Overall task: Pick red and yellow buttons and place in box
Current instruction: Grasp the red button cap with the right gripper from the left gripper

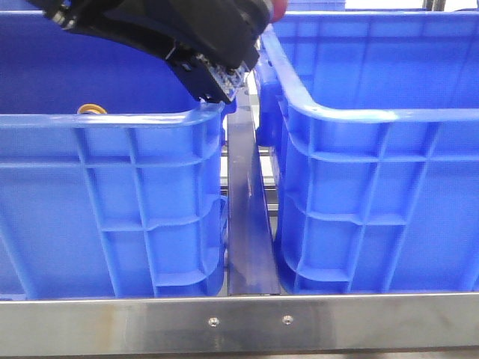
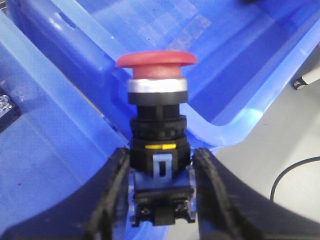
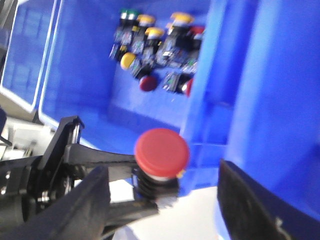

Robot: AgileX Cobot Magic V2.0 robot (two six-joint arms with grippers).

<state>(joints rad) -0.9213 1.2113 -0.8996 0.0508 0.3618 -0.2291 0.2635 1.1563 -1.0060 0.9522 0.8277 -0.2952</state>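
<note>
- Front view: two blue crates sit side by side, the left crate and the right crate, their thick rims parted only by a narrow gap with a metal bar running down it. A steel rail crosses the near edge.
- Little room shows between the crates; both are open above.
- The left claw hangs over the near right corner of the left crate, just beside the gap.
- Left wrist view: the left claw is clenched on the black body of the red button, cap upright and clear of the fingers.
- Right wrist view: the right claw stands spread wide, gripping nothing, with that same red button held up between its fingers.
- A heap of other buttons, yellow, red and green, lies in a crate beyond.
</note>
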